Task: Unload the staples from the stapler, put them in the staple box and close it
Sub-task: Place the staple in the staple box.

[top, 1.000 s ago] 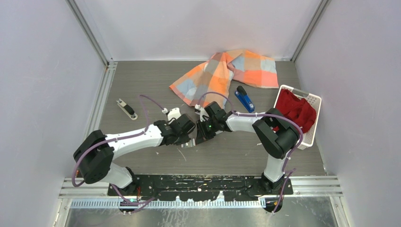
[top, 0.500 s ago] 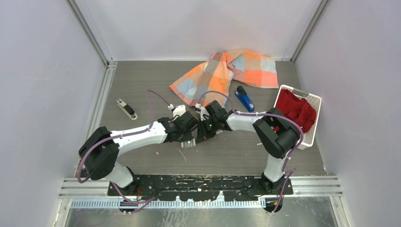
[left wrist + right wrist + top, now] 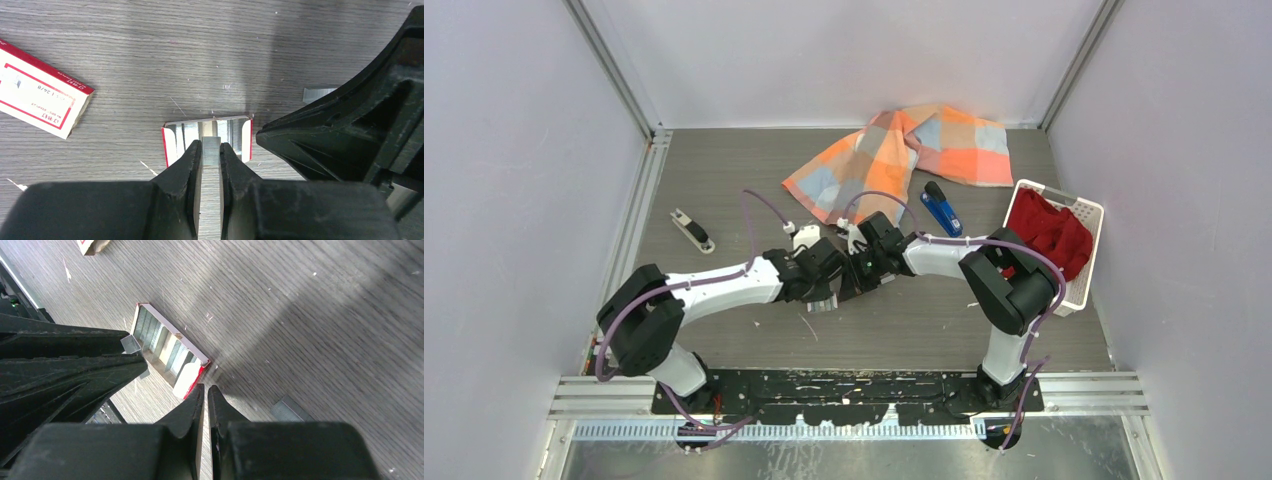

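The blue stapler [image 3: 941, 208] lies on the table by the checked cloth, to the back right of both grippers. My left gripper [image 3: 211, 146] is shut on a short silver strip of staples [image 3: 210, 139], just above an open red-and-white tray [image 3: 172, 142] that holds more silver strips. My right gripper [image 3: 205, 388] is shut with nothing between its fingers, its tips at the tray's [image 3: 192, 349] red end. A loose strip of staples [image 3: 291, 409] lies on the table beside it. From above, the two grippers [image 3: 827, 288] [image 3: 852, 282] meet over the tray.
A white-and-red staple box [image 3: 41, 96] lies left of the tray. A black-and-silver tool [image 3: 692, 230] lies at the left. The orange checked cloth [image 3: 904, 152] covers the back. A white basket [image 3: 1086, 214] with a red cloth stands at the right.
The left arm has swung so that its wrist sits slightly further right and back, still shut on the strip. The right arm has not moved.
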Robot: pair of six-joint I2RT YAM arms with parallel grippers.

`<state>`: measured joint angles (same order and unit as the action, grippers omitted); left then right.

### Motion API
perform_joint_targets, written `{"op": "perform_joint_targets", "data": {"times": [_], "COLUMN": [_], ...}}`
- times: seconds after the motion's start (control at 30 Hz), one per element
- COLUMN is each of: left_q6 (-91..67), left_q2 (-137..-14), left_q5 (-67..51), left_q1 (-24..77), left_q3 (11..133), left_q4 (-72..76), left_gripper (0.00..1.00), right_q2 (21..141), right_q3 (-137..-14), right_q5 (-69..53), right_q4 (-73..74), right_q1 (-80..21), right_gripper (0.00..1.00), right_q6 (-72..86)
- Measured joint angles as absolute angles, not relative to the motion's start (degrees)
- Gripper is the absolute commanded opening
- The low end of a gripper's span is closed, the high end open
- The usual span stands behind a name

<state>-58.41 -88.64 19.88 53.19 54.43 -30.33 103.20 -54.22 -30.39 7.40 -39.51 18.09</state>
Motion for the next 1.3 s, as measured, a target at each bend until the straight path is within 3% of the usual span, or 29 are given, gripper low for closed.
{"op": "perform_joint_targets", "data": {"times": [1.3], "left_q6": [-58.02], "left_q2": [-91.66], "left_q5": [20.64], "left_q1": [53.52], "left_q3": [55.99], "left_q4": [-30.57], "left_gripper": [0.04], "right_q2": [103.20], "right_q3": [-54.24], "right_q5": [-30.24], "right_q4": [7.79], "right_q1": [-39.24], "right_gripper": [0.13], "right_q6": [17.69]}}
